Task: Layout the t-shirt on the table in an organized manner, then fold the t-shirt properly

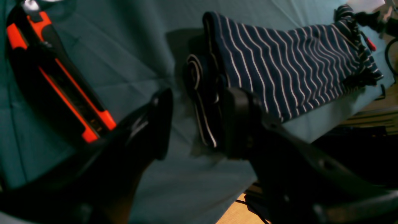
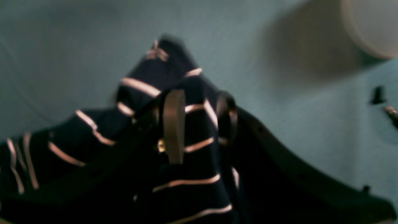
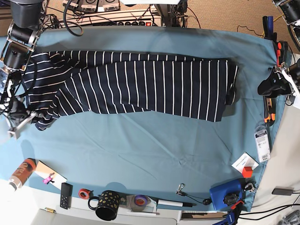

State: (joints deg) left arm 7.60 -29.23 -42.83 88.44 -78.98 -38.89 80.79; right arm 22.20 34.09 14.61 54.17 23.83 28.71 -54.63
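The t-shirt [image 3: 140, 86], navy with thin white stripes, lies stretched lengthwise across the far half of the teal table [image 3: 140, 154]. At its left end my right gripper [image 3: 29, 117] is part open over a bunched corner. Close up, the striped fabric [image 2: 199, 124] shows between the parted fingers of the right gripper [image 2: 200, 119], still above it. My left gripper [image 3: 261, 87] stands open a little way off the shirt's right end. From its wrist the left gripper [image 1: 200, 102] frames the shirt's folded edge, with the t-shirt [image 1: 279, 71] running away over the table [image 1: 124, 46].
Orange and black clamps [image 3: 268, 112] [image 1: 62, 84] sit along the right table edge. A spotted mug [image 3: 108, 205], tape rolls [image 3: 84, 193], a remote [image 3: 66, 194], a can [image 3: 21, 172], a blue object [image 3: 225, 194] and cards [image 3: 244, 161] line the front edge. Cables [image 3: 117, 14] lie behind.
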